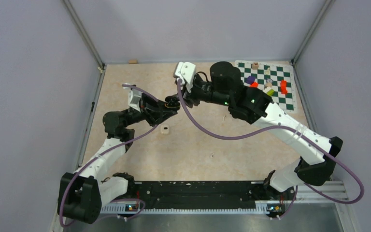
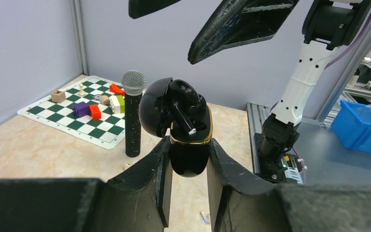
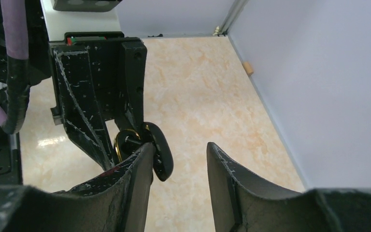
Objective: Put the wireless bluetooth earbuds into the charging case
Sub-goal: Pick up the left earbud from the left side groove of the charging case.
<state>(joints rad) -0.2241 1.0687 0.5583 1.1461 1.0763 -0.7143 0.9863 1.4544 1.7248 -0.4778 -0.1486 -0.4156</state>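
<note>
Standing between left jaws — open charging case [image 2: 189, 155]

Pale lavender walls [image 1: 29, 72] enclose a beige marbled tabletop [image 1: 207, 154]; metal corner posts [image 1: 83, 34].

1. Charging case [image 2: 189, 145]: glossy black, gold band at the rim.
2. Earbud [image 2: 178, 108]: black, white tip.
3. Microphone [image 2: 132, 125]: black, speckled; silver mesh head.
4. Mat [image 1: 290, 100], table's far right corner: green-and-white checks.
5. Purple block [image 2: 80, 108]; red block [image 2: 95, 112]; lime-and-white block [image 2: 117, 103].
6. Table [image 1: 198, 145]: beige marbling.
7. Cable [image 3: 13, 48]: purple.
</note>
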